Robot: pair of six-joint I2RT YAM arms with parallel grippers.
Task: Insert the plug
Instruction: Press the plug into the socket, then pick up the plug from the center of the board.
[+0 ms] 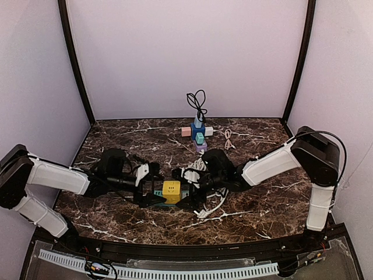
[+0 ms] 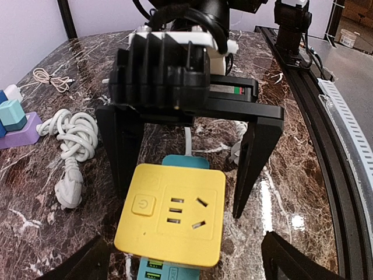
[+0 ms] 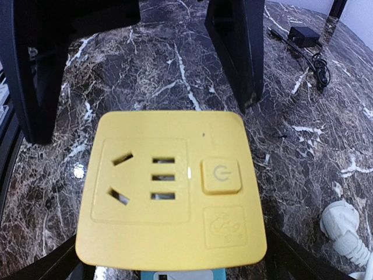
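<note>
1. Yellow socket cube [image 3: 172, 186] fills both wrist views. It sits on a teal base [image 2: 183, 162] close to the near edge of the worktop [image 1: 262, 219], roughly midway along it. The slots on its top face are all bare, nothing plugged in.
2. White plug [image 2: 67, 195] lies loose on the marble just to the right of the cube, on the end of a bunched-up white cable [image 2: 73, 131]. Nothing has hold of it, but imo the actual job is well along: the plug to insert is the yellow cube, already set on the teal base.
3. Left gripper [image 1: 152, 192] sits at the cube's left side, jaws spread wider than the cube and gripping nothing. Can't tell whether a finger touches the cube.
4. Right gripper [image 1: 187, 191] is the mirror of that on the right side: jaws wide apart and empty, tips down near the marble either side of the cube's edge.
5. What's in the way: both sets of fingers crowd the cube, so I'd guess reaching the top face is awkward. The cable is knotted up too.
6. Further out, by the middle of the far edge, there's a cluster of coloured adapter blocks [image 1: 198, 135]. A black cord [image 1: 197, 100] loops up from them and a thin beige cable [image 1: 228, 139] lies beside. All of it is well apart from the cube.
</note>
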